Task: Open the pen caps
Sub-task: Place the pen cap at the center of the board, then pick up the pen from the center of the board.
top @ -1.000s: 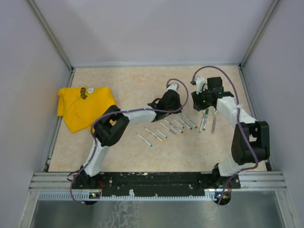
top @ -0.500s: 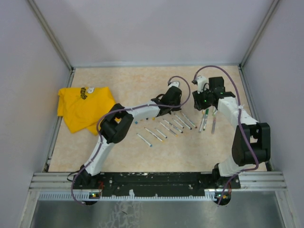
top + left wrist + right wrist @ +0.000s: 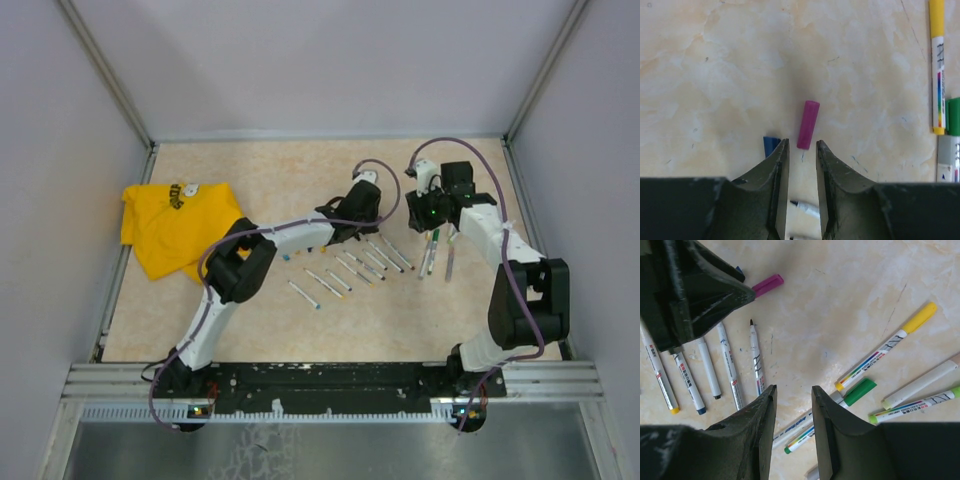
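A magenta pen cap (image 3: 808, 124) lies loose on the table just beyond my left gripper (image 3: 802, 143), whose jaws stand apart and touch nothing. A blue cap (image 3: 771, 144) lies by the left finger. An uncapped pen tip (image 3: 804, 207) shows on the table under the jaws. In the right wrist view the magenta cap (image 3: 768, 284) pokes out from behind the left gripper (image 3: 695, 295). Beside it is a row of uncapped pens (image 3: 731, 365). My right gripper (image 3: 793, 390) hovers open and empty over capped pens, one green-capped (image 3: 859, 391) and one yellow-capped (image 3: 918, 318).
A crumpled yellow cloth (image 3: 176, 225) lies at the left of the table. The uncapped pens (image 3: 350, 268) form a diagonal row mid-table, and capped pens (image 3: 437, 250) lie under the right arm. Grey walls close in the table on three sides.
My left jaws have opened and the magenta cap now lies free on the table. The left gripper shifted slightly back and right a second ago. The right arm barely moved.
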